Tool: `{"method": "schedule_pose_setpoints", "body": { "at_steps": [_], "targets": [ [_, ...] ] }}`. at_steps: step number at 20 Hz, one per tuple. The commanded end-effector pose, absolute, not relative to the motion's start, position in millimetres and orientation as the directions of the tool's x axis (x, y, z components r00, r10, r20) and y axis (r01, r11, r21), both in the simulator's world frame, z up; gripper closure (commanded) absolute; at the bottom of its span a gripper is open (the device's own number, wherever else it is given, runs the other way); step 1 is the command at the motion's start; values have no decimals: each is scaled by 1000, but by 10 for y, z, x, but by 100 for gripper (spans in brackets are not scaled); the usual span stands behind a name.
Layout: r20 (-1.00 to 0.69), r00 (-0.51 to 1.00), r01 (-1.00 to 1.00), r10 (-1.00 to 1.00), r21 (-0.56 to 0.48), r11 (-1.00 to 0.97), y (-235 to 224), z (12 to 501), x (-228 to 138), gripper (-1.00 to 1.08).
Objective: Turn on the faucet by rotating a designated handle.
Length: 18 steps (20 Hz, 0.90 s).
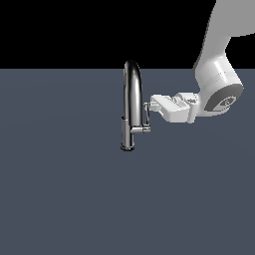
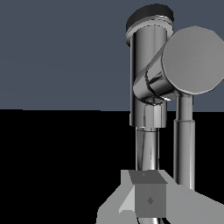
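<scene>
Chrome faucet point(image 1: 132, 102) stands upright on the dark grey tabletop point(image 1: 60, 199), its arched spout rising from a cylindrical base. From the exterior view I see the handle point(image 1: 147, 117) as a thin upright blade on a short horizontal stub, sticking out toward the exterior view's right.

My arm point(image 1: 216, 64) comes in from the exterior view's upper right, with the wrist turned level so the gripper point(image 1: 151, 105) points at the faucet from the side. Its tip sits right at the top of the handle blade, touching it or very nearly so.

On the wrist view the faucet body point(image 2: 146, 87) fills the frame close up, with the stub's round end cap point(image 2: 192, 59) and the handle blade point(image 2: 183, 144) beside it. One finger point(image 2: 148, 199) shows in the foreground; I cannot tell whether the fingers are spread or pressed together.
</scene>
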State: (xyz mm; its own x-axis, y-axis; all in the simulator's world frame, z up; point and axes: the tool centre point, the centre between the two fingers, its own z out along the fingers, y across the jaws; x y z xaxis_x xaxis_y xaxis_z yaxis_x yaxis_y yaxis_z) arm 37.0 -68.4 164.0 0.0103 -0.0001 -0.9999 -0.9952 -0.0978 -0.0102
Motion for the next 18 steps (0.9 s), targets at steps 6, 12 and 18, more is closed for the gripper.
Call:
{"method": "schedule_pose_setpoints", "body": {
  "at_steps": [6, 12, 18],
  "targets": [
    [-1000, 10, -995, 0, -10, -98, -699, 1662, 170, 108],
    [-1000, 10, -995, 1, -10, -97, -714, 1680, 1, 108],
    [-1000, 13, -996, -6, -13, -86, -770, 1625, -82, 108]
  ]
}}
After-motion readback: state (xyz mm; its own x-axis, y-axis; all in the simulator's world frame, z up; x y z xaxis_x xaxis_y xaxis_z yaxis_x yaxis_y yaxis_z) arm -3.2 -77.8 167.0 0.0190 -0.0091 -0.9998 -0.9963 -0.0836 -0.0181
